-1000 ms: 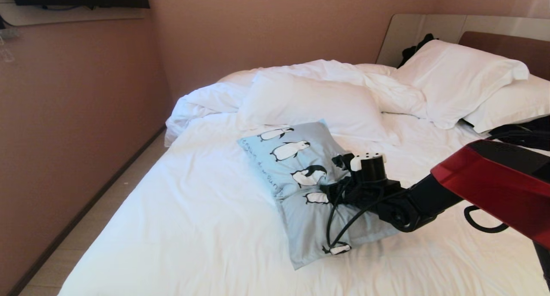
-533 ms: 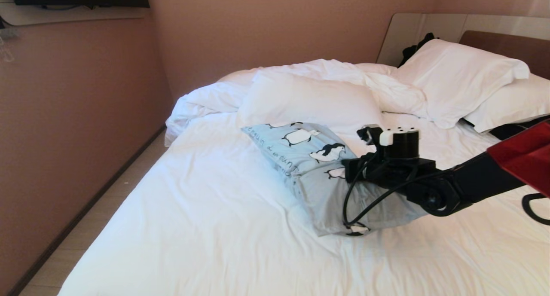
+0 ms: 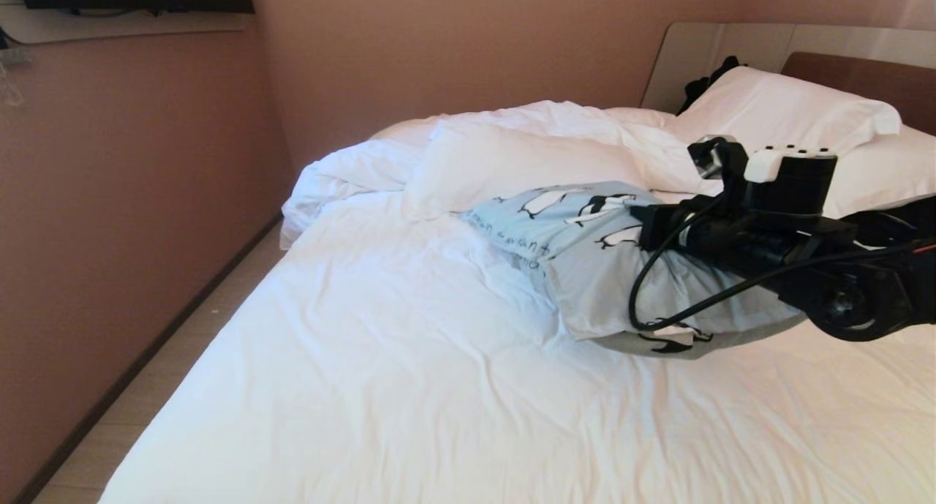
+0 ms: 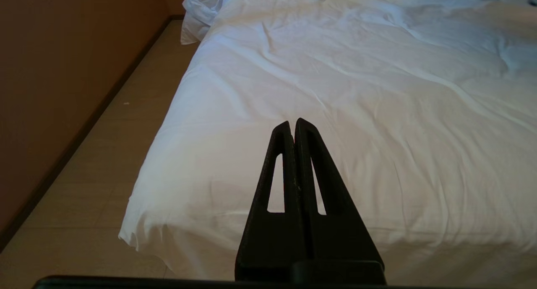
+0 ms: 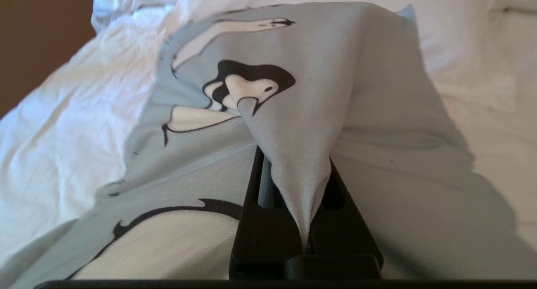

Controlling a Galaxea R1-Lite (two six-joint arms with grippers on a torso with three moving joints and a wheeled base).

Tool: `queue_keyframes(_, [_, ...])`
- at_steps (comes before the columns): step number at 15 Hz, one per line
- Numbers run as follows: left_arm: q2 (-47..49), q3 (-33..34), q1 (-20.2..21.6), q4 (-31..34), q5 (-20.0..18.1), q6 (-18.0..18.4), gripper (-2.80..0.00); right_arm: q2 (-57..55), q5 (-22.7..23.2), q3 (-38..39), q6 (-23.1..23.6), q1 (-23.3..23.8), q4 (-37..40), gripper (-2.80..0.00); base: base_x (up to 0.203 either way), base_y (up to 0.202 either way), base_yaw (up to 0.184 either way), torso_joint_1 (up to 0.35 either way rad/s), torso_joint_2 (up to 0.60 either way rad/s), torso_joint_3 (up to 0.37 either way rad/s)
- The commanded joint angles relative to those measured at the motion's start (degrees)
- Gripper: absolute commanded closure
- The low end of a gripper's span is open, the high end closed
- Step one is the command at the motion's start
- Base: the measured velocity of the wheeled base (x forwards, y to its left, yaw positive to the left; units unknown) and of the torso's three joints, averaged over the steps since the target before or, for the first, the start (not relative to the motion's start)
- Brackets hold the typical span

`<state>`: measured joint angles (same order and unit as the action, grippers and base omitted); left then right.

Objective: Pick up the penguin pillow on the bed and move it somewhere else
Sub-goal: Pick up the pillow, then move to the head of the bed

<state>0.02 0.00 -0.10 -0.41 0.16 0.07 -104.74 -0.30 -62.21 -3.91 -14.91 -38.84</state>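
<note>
Pillow gripped and partly lifted; the move and the set-down are left.

On the bed [image 3: 365,358], the penguin pillow [image 3: 585,270] hangs bunched from the right tool [image 5: 293,205], clamped on a pinch of its blue cover, one end apparently touching the sheet near the white pillows [image 3: 526,171]. The left tool [image 4: 292,129], fingers together, waits over the bed's near edge.
</note>
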Motion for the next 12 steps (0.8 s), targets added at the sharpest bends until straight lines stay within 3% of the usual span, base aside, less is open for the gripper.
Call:
queue_keyframes(1, [0.0,0.0,0.0,0.0,0.0,0.0,0.0,4.0,0.0,0.1,0.0,1.8,-0.3,0.0,0.0,0.0,0.0,0.0,0.0,0.0])
queue_keyframes(8, [0.0,0.0,0.0,0.0,0.0,0.0,0.0,10.4,1.3,-0.2,0.0,9.8,-0.3,0.0,0.0,0.0,0.0,0.0,0.0,0.0])
queue_keyframes(12, [0.0,0.0,0.0,0.0,0.0,0.0,0.0,14.6,1.6,0.3,-0.1,10.6,-0.4,0.0,0.0,0.0,0.0,0.0,0.0,0.0])
